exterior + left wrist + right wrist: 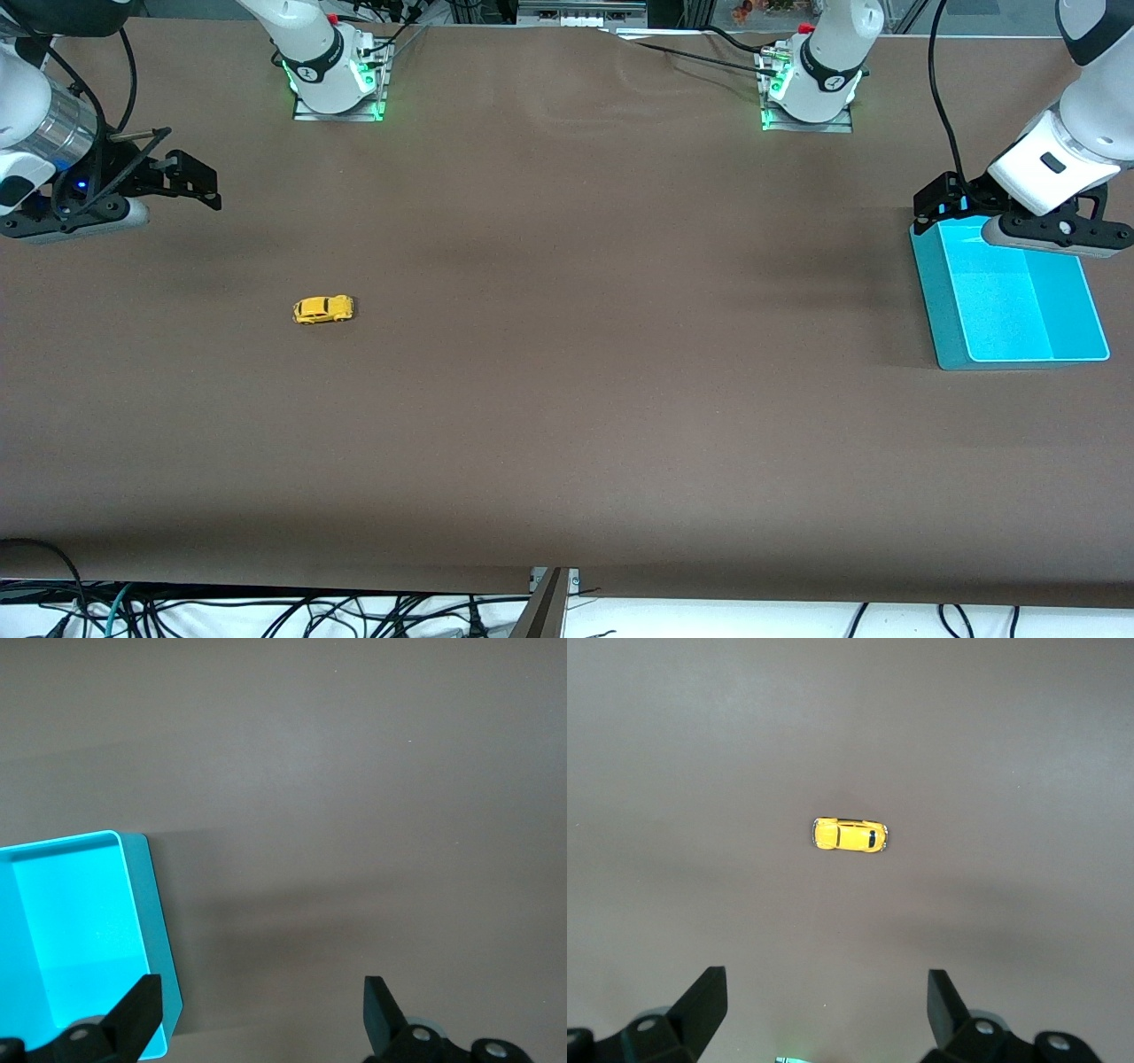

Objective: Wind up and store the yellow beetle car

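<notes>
Since my right end effector (824, 1010) hangs wide above the car (323, 308), a misaligned descent could flick it; my left end effector (261, 1014) waits wide by the bin (939, 301).

Hidden and cropped parts

The left gripper (941, 202) covers the teal bin's (948, 301) top edge; in the left wrist view the bin (84, 930) runs off frame. The yellow beetle car's (323, 308) wheels are too small to make out.

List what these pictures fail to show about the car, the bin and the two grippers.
- Car: too small in front and right wrist views to show any winding part.
- Bin: one end hidden by the left gripper in the front view; cut off by the left wrist view's edge.
- Right gripper: open, its arm cut off by the front view's edge.
</notes>
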Controlling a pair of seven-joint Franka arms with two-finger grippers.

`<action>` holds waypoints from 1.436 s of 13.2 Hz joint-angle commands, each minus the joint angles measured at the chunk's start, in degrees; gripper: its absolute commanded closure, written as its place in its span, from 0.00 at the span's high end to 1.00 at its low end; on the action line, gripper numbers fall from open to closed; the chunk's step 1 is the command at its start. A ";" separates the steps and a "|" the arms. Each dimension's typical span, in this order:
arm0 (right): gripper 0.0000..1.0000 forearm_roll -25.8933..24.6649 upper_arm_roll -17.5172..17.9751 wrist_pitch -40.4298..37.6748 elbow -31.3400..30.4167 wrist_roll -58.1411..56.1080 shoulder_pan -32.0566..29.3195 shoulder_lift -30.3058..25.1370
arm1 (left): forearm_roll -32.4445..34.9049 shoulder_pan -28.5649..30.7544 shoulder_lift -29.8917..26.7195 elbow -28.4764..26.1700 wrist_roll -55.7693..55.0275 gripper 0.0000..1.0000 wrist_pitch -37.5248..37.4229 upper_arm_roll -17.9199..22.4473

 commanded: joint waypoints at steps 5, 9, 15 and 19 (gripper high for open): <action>1.00 -0.70 -0.34 -1.06 0.05 -0.47 0.60 -0.21 | -0.47 -0.05 -0.28 0.34 -0.27 1.00 -0.23 -0.11; 1.00 -0.88 -0.08 1.21 -2.67 -3.17 0.60 1.45 | -0.47 -0.05 -0.28 0.34 -0.27 1.00 -0.40 -0.11; 1.00 -0.88 2.29 13.34 -12.51 -7.05 0.60 2.24 | -0.47 -0.31 -0.28 0.34 -0.27 1.00 -0.40 -0.20; 1.00 -0.96 3.79 24.74 -18.04 -33.59 0.25 8.55 | -0.47 -0.31 -0.28 0.34 -0.27 1.00 -0.40 -0.20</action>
